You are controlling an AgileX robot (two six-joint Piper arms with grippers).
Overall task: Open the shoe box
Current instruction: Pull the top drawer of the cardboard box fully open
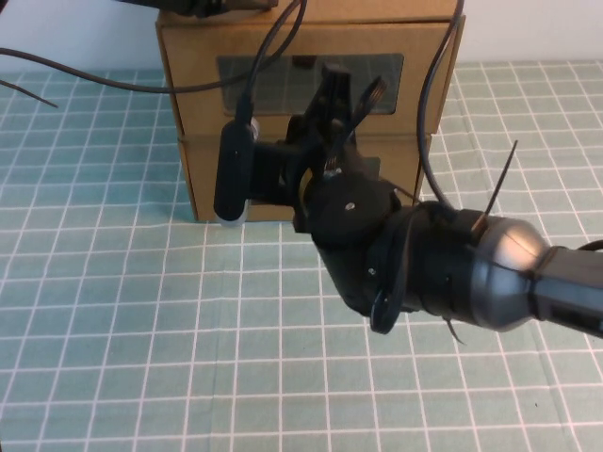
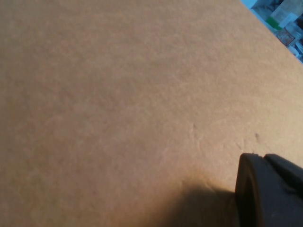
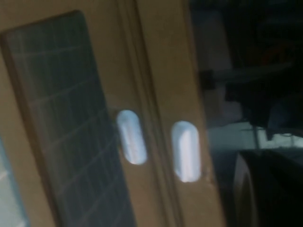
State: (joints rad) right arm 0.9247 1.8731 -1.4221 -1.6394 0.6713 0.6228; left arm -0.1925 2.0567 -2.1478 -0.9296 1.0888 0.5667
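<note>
The box [image 1: 198, 113] stands at the far middle of the tabletop [image 1: 113, 320], with its long front facing you. It is closed. The lid [image 1: 188, 56] sits fully down on the base [image 1: 217, 179], and the seam [image 1: 203, 139] between them runs level across the front. A dark window [image 1: 283, 80] is set into the lid's front panel. In the right wrist view, note two white oval pulls [image 3: 131, 137], one on each side of the seam. They are probably handles for the upper and lower front panels.

The right hand [image 1: 341, 113] is at the front panel, in line with the window and above the seam. Its fingers are fully closed and grip nothing that you can see. Whether it touches the cardboard cannot be told. Judged from this pose, the closed fingers serve as a narrow tip to hook or push the lid's edge, not to pinch it.

The left hand [image 2: 258, 194] is over the box top, close to bare cardboard. Whether it is open or closed cannot be told. Its position suggests it steadies the box against sliding.

No brand, label or writing can be read anywhere.
</note>
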